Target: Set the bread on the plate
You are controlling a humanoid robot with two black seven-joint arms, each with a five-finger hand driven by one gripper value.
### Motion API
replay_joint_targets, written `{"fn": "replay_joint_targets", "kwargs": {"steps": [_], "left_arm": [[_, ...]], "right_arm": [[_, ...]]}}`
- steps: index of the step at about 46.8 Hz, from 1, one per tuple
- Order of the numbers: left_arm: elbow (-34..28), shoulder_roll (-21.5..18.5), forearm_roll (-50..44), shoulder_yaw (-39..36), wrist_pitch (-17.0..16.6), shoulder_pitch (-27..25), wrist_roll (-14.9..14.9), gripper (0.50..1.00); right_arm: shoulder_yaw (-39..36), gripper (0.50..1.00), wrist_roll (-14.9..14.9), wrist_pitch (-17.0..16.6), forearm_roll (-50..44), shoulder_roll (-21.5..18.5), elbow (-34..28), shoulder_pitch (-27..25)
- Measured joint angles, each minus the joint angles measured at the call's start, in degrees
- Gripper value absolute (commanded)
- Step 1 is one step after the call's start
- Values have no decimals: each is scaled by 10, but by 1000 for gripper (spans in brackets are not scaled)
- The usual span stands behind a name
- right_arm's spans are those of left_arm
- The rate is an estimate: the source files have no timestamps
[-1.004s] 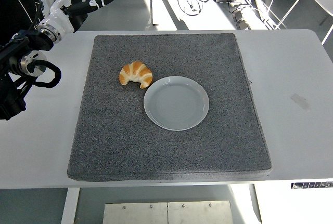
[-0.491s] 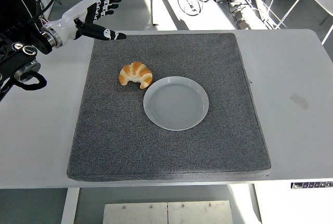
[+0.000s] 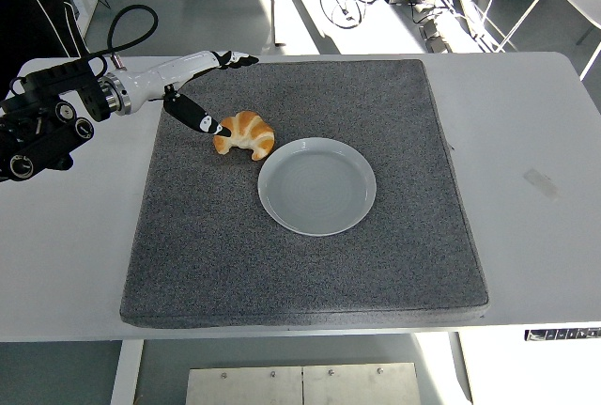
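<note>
A golden croissant (image 3: 246, 133) lies on the grey mat (image 3: 305, 264), just up and left of an empty white plate (image 3: 317, 186). My left hand (image 3: 214, 90) reaches in from the left edge, fingers spread and holding nothing. Its thumb tip (image 3: 214, 127) is right at the croissant's left end, while the other fingers (image 3: 235, 58) point along the mat's far edge. I cannot tell whether the thumb touches the bread. The right arm is out of view.
The mat lies on a white table (image 3: 535, 189). A small grey mark (image 3: 542, 184) is on the table at the right. Chair legs and cables show on the floor beyond the far edge.
My left hand has swung down and to the right, from above the table's far left corner to the croissant's left side. The croissant and plate have not moved.
</note>
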State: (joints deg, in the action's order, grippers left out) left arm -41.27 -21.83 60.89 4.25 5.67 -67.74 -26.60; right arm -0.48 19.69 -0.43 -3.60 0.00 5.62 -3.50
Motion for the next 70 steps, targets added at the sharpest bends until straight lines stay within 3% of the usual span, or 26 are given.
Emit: {"fn": "replay_joint_targets", "kwargs": {"steps": [26,60,65,70], "left_arm": [[99,61,-10,-101,18,-19,2,983],[216,154,-9,-143,10,-1,-11,977],[227,164,-10,-156,3,0,-18,960],[228,167,-10,-163,-13,3,-24,880]], "right_arm": [[0,1000,0,1,0,0,-1,0],[-1,1000,0,1,0,0,-1,0],[-1,1000,0,1,0,0,-1,0],[-1,1000,0,1,0,0,-1,0]]}}
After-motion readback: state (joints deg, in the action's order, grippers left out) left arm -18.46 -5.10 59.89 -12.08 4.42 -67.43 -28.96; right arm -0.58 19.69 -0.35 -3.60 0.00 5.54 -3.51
